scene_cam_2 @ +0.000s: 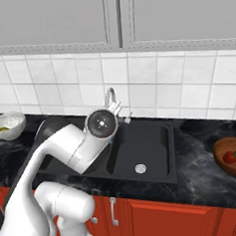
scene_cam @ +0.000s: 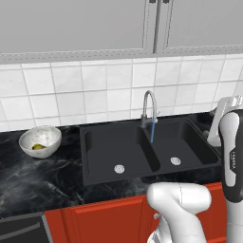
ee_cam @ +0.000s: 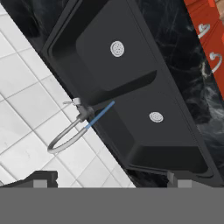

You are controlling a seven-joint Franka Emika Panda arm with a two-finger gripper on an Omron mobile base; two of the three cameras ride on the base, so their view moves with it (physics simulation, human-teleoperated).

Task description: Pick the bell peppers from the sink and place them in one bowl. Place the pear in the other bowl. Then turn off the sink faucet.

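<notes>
running water fell as a thin blue stream (scene_cam: 153, 132) from the slim silver gooseneck tap (scene_cam: 148, 107) into the matte black double sink (scene_cam: 147, 152). both basins looked empty, with just a round silver drain disc (scene_cam: 119, 168) in each. the tiny yellow-green pear (scene_cam: 38, 146) sat in the wide white speckled bowl (scene_cam: 40, 141) on the dark marble counter (scene_cam: 33, 178), well to the left of the sink. the two small red bell peppers (scene_cam_2: 235, 157) lay in the brown wooden bowl (scene_cam_2: 233, 157) to the right of the sink. so the fruit part looked done, and only the tap seemed left.

the robot's gripper (ee_cam: 109, 180) hung above the sink with its two dark finger tips spread wide apart, holding nothing. the small side handle (ee_cam: 72, 103) was tiny and sat close to the white tile wall (scene_cam: 71, 90). the fingers might miss it or slip off, or bump the tall spout, and the water would keep running.
</notes>
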